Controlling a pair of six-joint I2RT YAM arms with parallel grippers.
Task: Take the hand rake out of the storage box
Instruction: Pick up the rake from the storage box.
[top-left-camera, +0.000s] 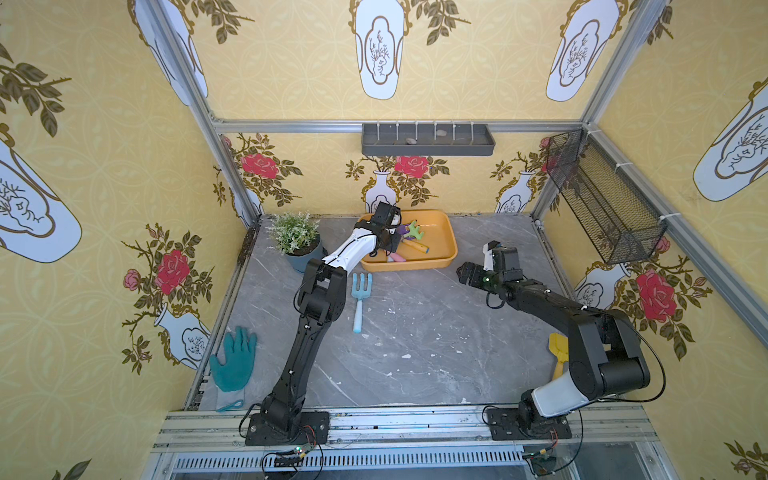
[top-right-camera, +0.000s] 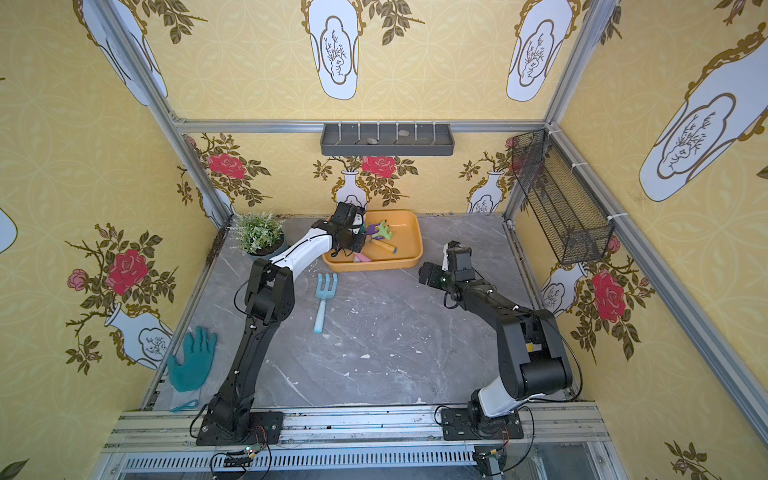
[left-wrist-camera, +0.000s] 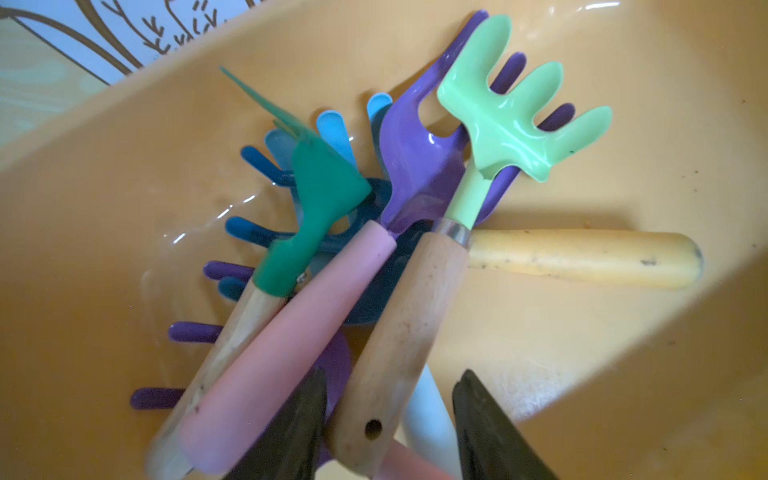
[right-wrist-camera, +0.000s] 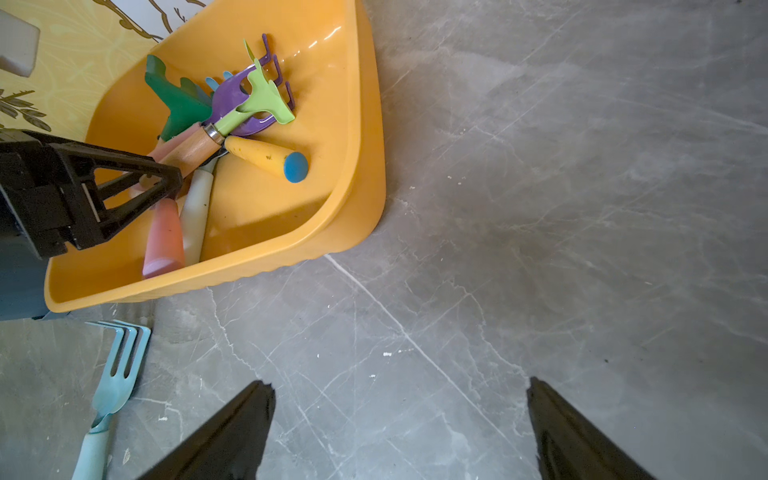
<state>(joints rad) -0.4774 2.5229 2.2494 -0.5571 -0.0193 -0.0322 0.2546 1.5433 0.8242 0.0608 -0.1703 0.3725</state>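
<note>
Though the left gripper (left-wrist-camera: 392, 374) straddles the pale rake (left-wrist-camera: 415, 299) in the box (left-wrist-camera: 623, 374), pinching is unclear. Spread wide, the right gripper (right-wrist-camera: 399, 382) hangs right of it.

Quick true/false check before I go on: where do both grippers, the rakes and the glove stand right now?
1. The left gripper is down in the storage box, jaws on either side of the light green rake's wooden handle. True.
2. The right gripper is shut on a rake. False: it is open, holds nothing and hovers over bare table.
3. A light blue rake lies on the table outside the box. True.
4. The box holds one rake only. False: several tools are piled there, among them a purple rake and a dark green rake.
5. The teal glove lies in the box. False: it lies at the table's edge beside the left arm.
</note>
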